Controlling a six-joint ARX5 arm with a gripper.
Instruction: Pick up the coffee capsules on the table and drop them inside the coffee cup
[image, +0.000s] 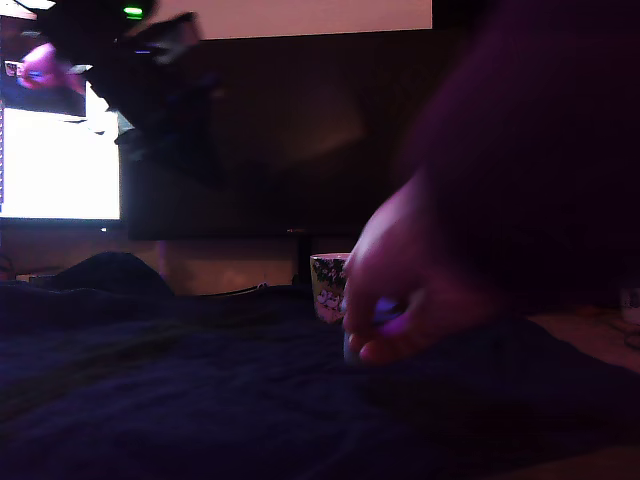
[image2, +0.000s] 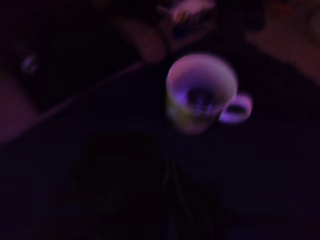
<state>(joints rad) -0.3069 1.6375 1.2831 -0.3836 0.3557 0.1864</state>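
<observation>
Dark blue cloth covers the table (image: 150, 400), and the room is very dim. Close to the middle of it stands the coffee cup (image: 328, 285) (white, with dark flowers). A person's hand (image: 400, 290) reaches down just beside the cup, on the exterior view's right, fingertips curled around something small and pale. At the exterior view's left glows a bright screen (image: 60, 170). High above, near that screen, hangs the blurry gripper (image: 150, 60); whether its fingers are apart or together cannot be told. From the wrist view, the cup (image2: 200, 92) has something dark in the bottom.

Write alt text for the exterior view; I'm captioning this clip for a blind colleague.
A person's hand reaches down to the dark blue table, fingers curled around something small and blurred, right in front of a patterned coffee cup. The dim room holds a bright screen at the view's left, with the robot arm raised and blurred above it.
</observation>
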